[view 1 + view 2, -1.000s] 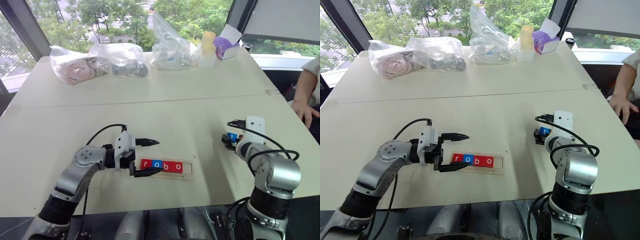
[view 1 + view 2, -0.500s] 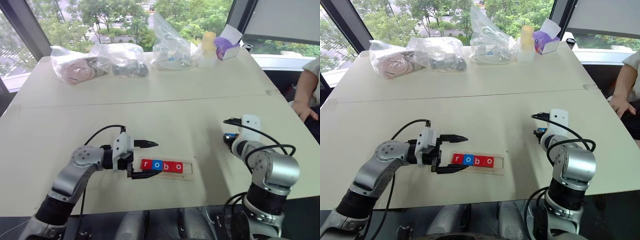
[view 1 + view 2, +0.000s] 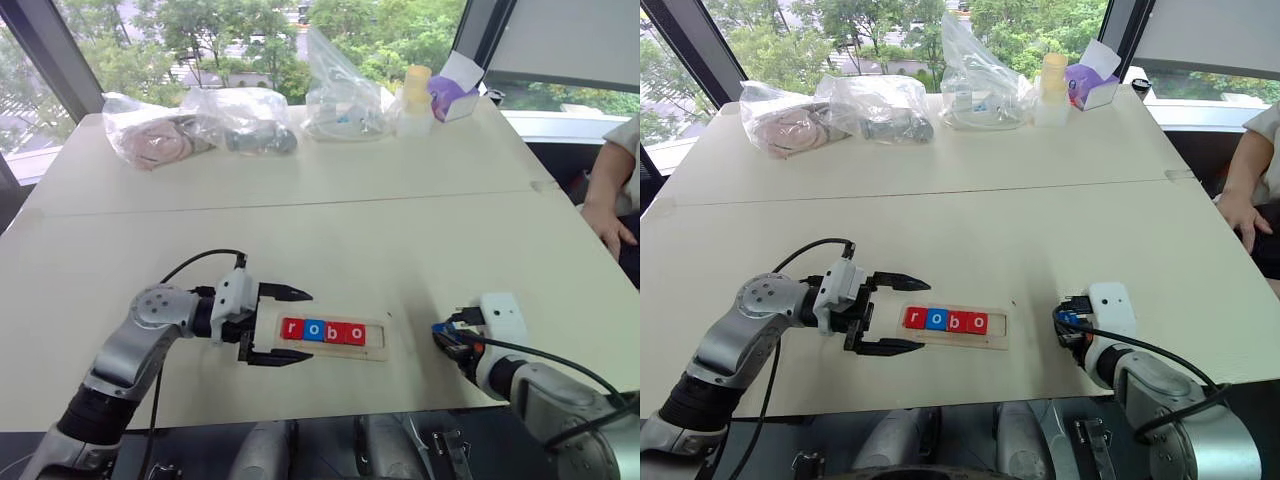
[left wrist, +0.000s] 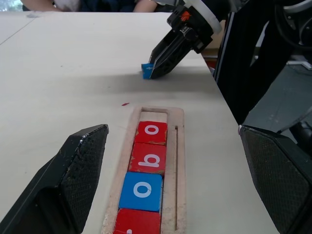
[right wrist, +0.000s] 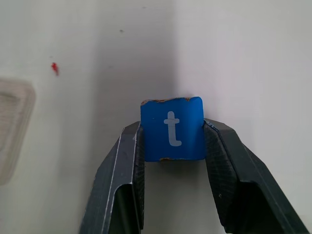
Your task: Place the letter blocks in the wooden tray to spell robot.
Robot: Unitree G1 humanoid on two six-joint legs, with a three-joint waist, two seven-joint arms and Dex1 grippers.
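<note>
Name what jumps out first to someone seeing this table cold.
The wooden tray near the table's front edge, holding red and blue letter blocks that read "robo", with its last slot empty. To its right, the right gripper is shut on the blue t block, while the left gripper stands open at the tray's left end.
</note>
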